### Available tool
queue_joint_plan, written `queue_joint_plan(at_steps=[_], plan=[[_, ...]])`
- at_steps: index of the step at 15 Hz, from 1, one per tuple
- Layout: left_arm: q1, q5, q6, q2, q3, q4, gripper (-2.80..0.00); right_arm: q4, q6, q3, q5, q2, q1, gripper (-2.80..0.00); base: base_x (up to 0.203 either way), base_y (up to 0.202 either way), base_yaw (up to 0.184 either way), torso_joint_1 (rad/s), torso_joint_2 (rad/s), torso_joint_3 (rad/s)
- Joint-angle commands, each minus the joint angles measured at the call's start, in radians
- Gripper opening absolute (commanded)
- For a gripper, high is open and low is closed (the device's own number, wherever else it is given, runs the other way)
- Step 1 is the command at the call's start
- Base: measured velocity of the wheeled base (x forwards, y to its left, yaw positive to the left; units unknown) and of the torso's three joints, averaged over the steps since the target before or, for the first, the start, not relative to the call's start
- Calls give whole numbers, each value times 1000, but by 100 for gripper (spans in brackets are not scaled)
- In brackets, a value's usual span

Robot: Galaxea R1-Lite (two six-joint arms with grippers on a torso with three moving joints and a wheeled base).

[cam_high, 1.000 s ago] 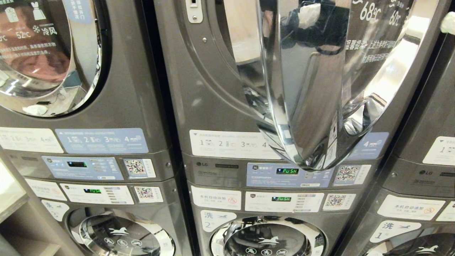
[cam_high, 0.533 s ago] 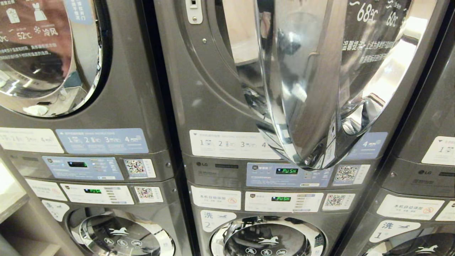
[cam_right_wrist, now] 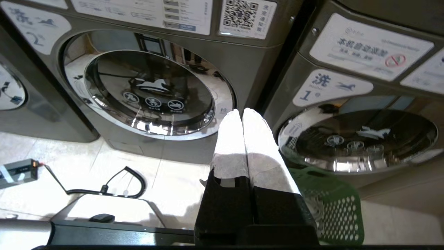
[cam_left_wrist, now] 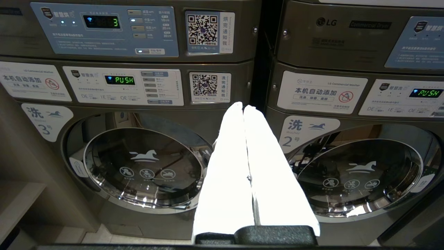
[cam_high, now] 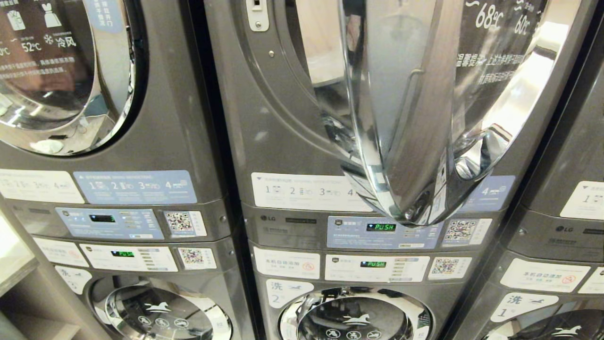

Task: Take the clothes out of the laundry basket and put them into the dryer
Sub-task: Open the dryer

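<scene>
The middle upper dryer [cam_high: 273,118] has its chromed door [cam_high: 406,118] swung out toward me, and a slice of the drum opening [cam_high: 321,42] shows behind it. Neither arm is in the head view. My right gripper [cam_right_wrist: 241,111] is shut with nothing between its white-covered fingers, low in front of the bottom washers. The green laundry basket [cam_right_wrist: 338,205] stands on the floor just beside it. I cannot make out clothes in the basket. The left gripper [cam_left_wrist: 243,106] is shut and empty, parked facing the lower washers.
Closed round washer doors [cam_right_wrist: 149,90] line the bottom row. A coiled black cable [cam_right_wrist: 118,180] and a small grey box [cam_right_wrist: 17,170] lie on the pale floor by my base. A shelf edge [cam_high: 14,269] is at the far left.
A white fingertip at the head view's upper right edge one second ago is gone, and the arm's reflection in the dryer door has vanished. The machines have not moved.
</scene>
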Motion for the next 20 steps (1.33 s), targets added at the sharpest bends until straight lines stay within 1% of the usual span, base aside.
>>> queue_joint_plan(at_steps=[1,3,4,6,8,12,14,15,20], plan=[[1,1,-1,0,0,1,-280,-20,-12,36,0,-54,33,-280,0,0,0,0,0,0],[1,0,0,0,0,1,-280,-156,-3,86,1,-75,32,-280,0,0,0,0,0,0],[1,0,0,0,0,1,-280,-207,-3,106,1,-120,28,-280,0,0,0,0,0,0],[1,0,0,0,0,1,-280,-239,-1,121,3,-246,20,-280,0,0,0,0,0,0],[1,0,0,0,-1,1,-280,-267,18,133,9,-260,15,-280,0,0,0,0,0,0],[1,0,0,0,0,1,-280,-266,31,133,8,-260,14,-280,0,0,0,0,0,0],[1,0,0,0,-1,1,-280,-264,85,133,1,-260,14,-280,0,0,0,0,0,0],[1,0,0,0,0,1,-280,-264,94,133,-2,-260,14,-280,0,0,0,0,0,0],[1,0,0,0,0,1,-280,-264,95,133,-2,-260,14,-280,0,0,0,0,0,0]])
